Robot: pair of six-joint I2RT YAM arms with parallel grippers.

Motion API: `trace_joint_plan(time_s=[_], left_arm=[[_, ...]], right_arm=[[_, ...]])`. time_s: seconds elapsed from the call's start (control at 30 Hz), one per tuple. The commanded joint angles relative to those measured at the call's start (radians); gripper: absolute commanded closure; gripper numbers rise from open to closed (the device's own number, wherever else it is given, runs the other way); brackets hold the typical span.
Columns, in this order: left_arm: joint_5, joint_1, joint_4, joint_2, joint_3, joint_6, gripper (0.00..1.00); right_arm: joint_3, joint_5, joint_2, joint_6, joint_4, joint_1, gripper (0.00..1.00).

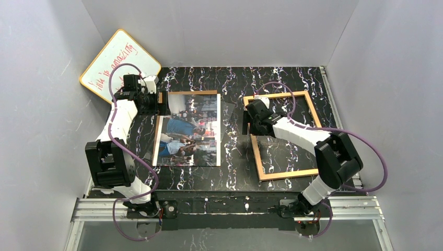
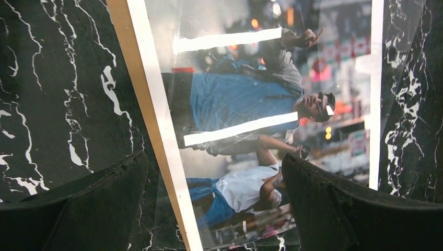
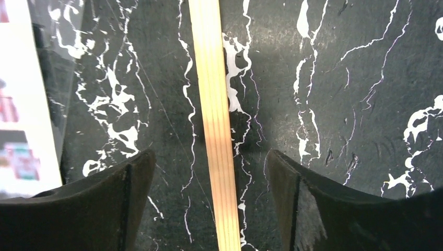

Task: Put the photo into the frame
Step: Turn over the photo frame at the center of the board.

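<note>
Early stage. Large glossy rectangular photo print (image 1: 189, 130) lying outside thin light-wood picture frame (image 1: 287, 174), its edge below wide-open, empty left gripper (image 2: 214, 162). Right gripper (image 3: 209, 157) gaping astride frame rail, apparently not touching. Insertion not yet done.

The photo (image 1: 188, 130) is glossy paper, the frame (image 3: 211, 104) pale grained wood, the table (image 1: 235, 83) marble-patterned black.

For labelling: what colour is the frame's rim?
The frame is light wood; right wrist view shows it best.
</note>
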Motion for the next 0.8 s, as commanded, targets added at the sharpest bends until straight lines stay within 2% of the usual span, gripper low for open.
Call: trace_joint_plan(time_s=[0.0, 0.2, 0.37, 0.5, 0.63, 0.77], left_arm=[[0.043, 0.002, -0.093, -0.001, 0.029, 0.048, 0.02], [0.066, -0.001, -0.147, -0.007, 0.050, 0.071, 0.02], [0.069, -0.016, -0.188, -0.007, 0.073, 0.088, 0.02], [0.066, -0.033, -0.211, -0.015, 0.080, 0.097, 0.02], [0.068, -0.053, -0.230, -0.018, 0.087, 0.105, 0.02], [0.074, -0.073, -0.242, -0.020, 0.083, 0.108, 0.02]], right_arm=[[0.002, 0.063, 0.055, 0.005, -0.022, 0.018, 0.18], [-0.005, 0.099, 0.112, 0.020, -0.030, 0.030, 0.28], [-0.019, 0.099, 0.136, 0.032, -0.022, 0.038, 0.40], [-0.012, 0.098, 0.152, 0.045, -0.023, 0.054, 0.55], [0.036, 0.108, 0.175, 0.064, -0.050, 0.072, 0.79], [0.113, 0.093, 0.182, 0.088, -0.089, 0.082, 0.89]])
